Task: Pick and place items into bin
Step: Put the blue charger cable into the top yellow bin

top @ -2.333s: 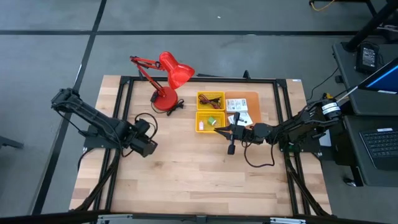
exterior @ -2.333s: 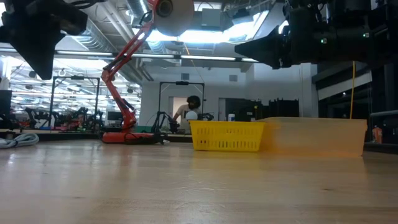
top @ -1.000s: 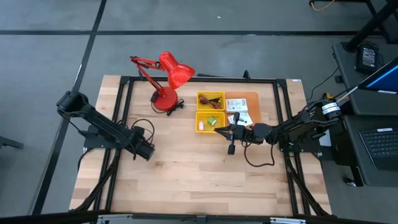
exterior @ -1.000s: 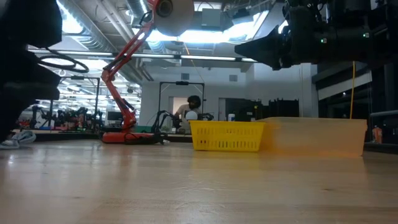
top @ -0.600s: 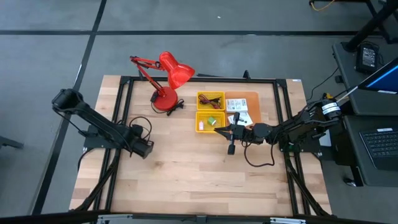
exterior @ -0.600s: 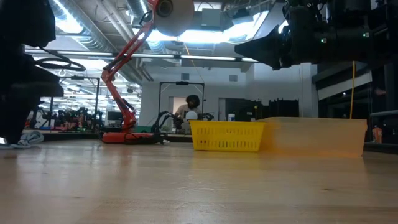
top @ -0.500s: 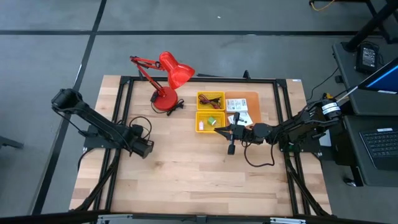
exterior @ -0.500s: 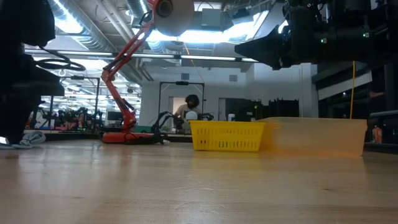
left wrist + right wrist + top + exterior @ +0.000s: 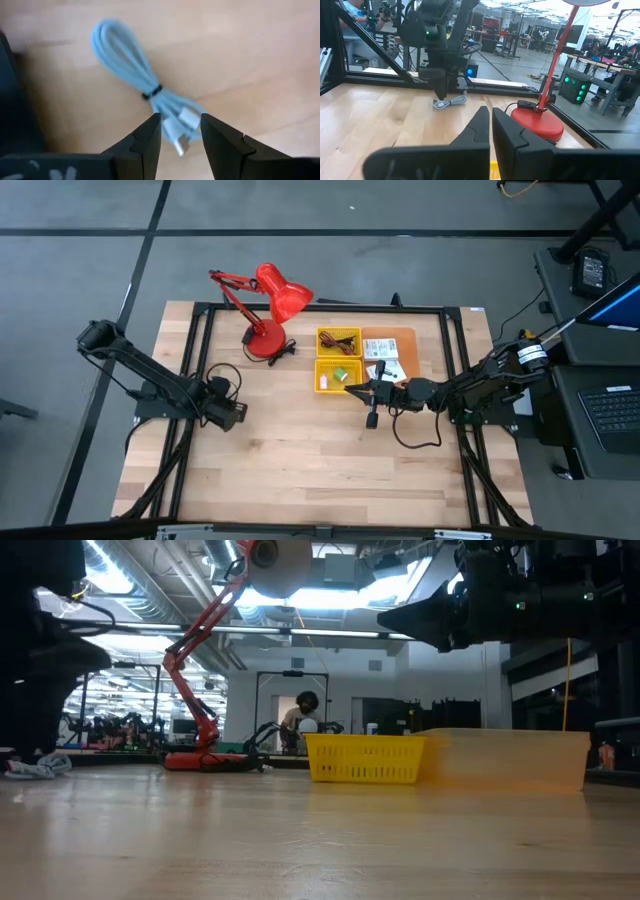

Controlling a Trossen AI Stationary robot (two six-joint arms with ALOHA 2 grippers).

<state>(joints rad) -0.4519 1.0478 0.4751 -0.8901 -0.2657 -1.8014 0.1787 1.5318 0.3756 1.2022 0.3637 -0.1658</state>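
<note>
wooden table (image 9: 260, 45) under pale blue cable bundle (image 9: 145, 85) — plug end between open left fingers (image 9: 150, 137), untouched

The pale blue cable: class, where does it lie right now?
The pale blue cable lies coiled on the wooden table near its left edge, directly below the left hand, whose open fingers straddle its plug end; the red lamp stands farther back.

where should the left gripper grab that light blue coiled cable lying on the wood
Best at the pinched waist of the light blue coiled cable, where a dark tie bundles the strands tight. Come straight down from above, since it lies flat on the wooden table. The open left gripper now straddles the looser plug end, a likely poorer hold.
</note>
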